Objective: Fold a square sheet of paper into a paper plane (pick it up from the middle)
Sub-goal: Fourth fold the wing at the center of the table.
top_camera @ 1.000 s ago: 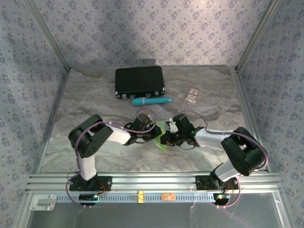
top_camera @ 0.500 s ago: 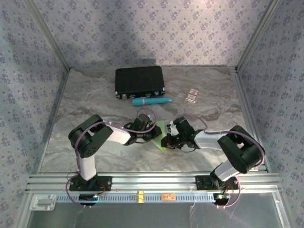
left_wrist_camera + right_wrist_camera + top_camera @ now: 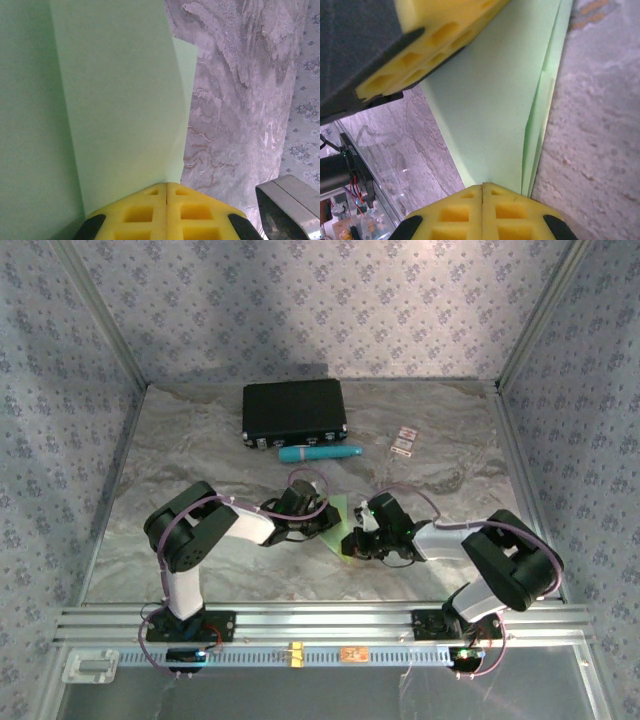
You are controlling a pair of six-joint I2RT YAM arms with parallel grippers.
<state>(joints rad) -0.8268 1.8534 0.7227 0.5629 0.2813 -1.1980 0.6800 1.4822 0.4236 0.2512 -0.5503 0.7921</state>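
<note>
Both tools are closed, pads pressed flat together, and each is pinched on the green paper (image 3: pixel 339 512). From the top camera I see that paper well apart from the black case (image 3: pixel 294 412), on its near side and a little to its right, held between the two arms over the marbled table (image 3: pixel 200 450). The left tool (image 3: pixel 323 524) reaches in from the case's near-left, and the right tool (image 3: pixel 356 541) meets it from the near-right, so the two sit just beside each other with the paper between them. On my left wrist camera the left tool (image 3: pixel 166 188) shows its yellow fingertips (image 3: pixel 137 212) shut in a tight seam, with the green paper (image 3: pixel 120 100) rising straight out of it; one folded layer lies over another, and a second edge peeks out at the right. On my right wrist camera the right tool (image 3: pixel 482 189) is likewise shut, and the green paper (image 3: pixel 495 110) runs from its seam as a widening strip of stacked layers up to the left tool's yellow fingers (image 3: pixel 430 45). I cannot tell how many folds it has. A teal tube (image 3: pixel 320 453) lies just beside the case's near edge, and two small cards (image 3: pixel 403 441) lie to the case's right.
</note>
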